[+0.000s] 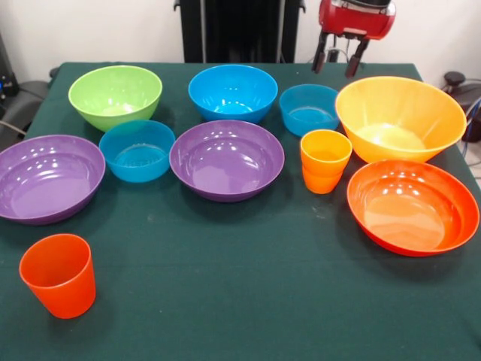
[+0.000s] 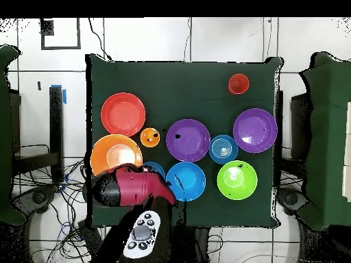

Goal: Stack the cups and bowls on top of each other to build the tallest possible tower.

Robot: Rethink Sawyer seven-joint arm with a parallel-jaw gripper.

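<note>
Ten pieces sit loose on the green table (image 1: 225,301), every one mouth-up and none nested yet, so no tower has been started. They look laid out singly so that each can be reached from above: the lime green bowl (image 1: 115,95), the medium blue bowl (image 1: 232,92) and one small translucent blue bowl (image 1: 309,108) along the far row, with the large yellow-orange bowl (image 1: 398,118) at the end. Nearer stand the two purple bowls (image 1: 48,177) (image 1: 226,159) with the second small blue bowl (image 1: 137,150) between them, then the yellow-orange cup (image 1: 325,160) just beside the wide red-orange bowl (image 1: 412,205). The red-orange cup (image 1: 59,274) stands well apart, alone at the near corner. Both cups are upright, long axis vertical, wide end up, narrow base on the cloth. The gripper (image 1: 337,55) hangs above the far edge, between the small blue bowl and the big yellow-orange one, its two dark fingers spread and holding nothing. I'd guess the yellow-orange bowl, being biggest, makes the sensible base.
</note>
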